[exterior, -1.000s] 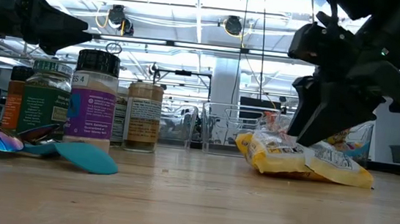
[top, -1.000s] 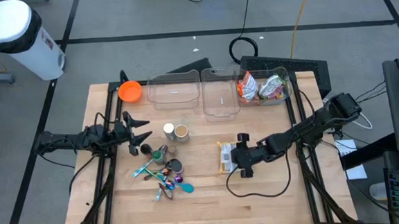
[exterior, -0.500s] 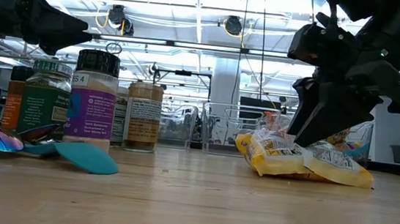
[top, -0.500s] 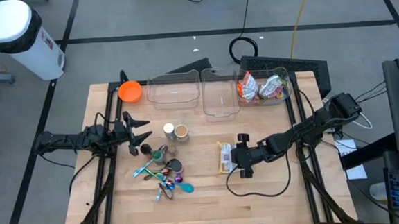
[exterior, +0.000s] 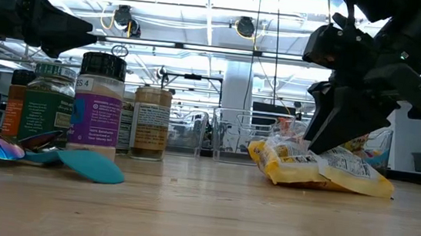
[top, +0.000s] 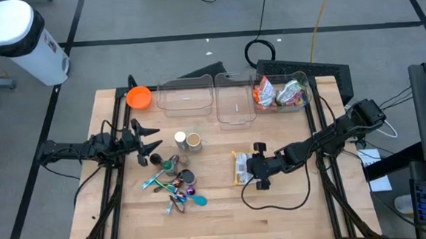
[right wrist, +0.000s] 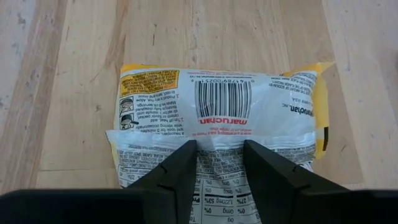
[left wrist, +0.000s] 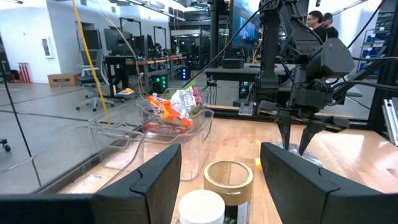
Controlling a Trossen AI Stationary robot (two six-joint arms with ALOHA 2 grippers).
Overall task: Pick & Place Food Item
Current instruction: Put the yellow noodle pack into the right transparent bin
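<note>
High view, left to right: the left gripper [top: 149, 139] hangs parted and empty beside the spice jars [top: 187, 142]. Further right, the right gripper [top: 249, 169] straddles the ramen packet [top: 239, 167], which lies flat on the wooden table [top: 219, 215] directly beneath its tips. The fingers [right wrist: 180, 169] are closing over the crinkly centre seam, not fully clamped. I'd squeeze firmly before lifting; the glossy film looks slippery, the noodle block inside brittle.
</note>
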